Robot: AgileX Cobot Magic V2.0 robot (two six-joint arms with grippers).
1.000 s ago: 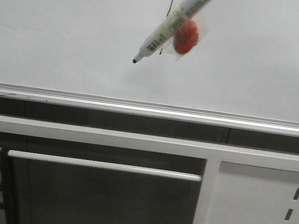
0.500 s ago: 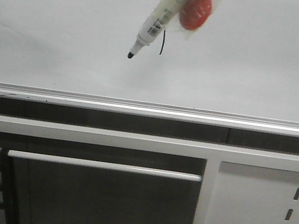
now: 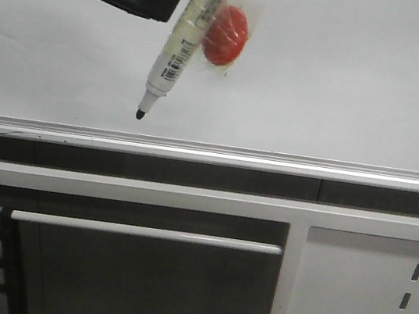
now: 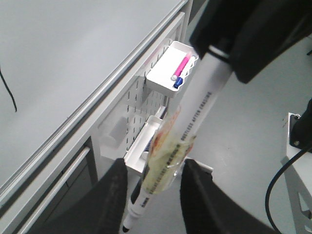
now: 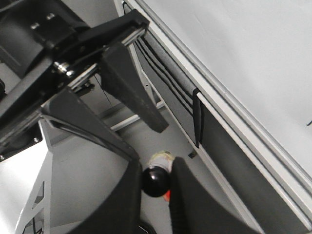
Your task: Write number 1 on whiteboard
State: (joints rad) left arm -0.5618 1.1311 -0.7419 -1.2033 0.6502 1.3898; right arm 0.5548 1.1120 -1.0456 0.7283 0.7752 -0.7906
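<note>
In front of the one whiteboard (image 3: 348,75), the right tool (image 5: 155,187) grips one marker (image 3: 180,48); left tool (image 4: 148,187) spread, holding nothing.

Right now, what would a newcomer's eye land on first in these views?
The white marker slanting tip-down in front of the whiteboard, with a red disc taped to its barrel. In the left wrist view, the black number 1 shows on the board, and a pink pen lies in a small white tray below the rail.
</note>
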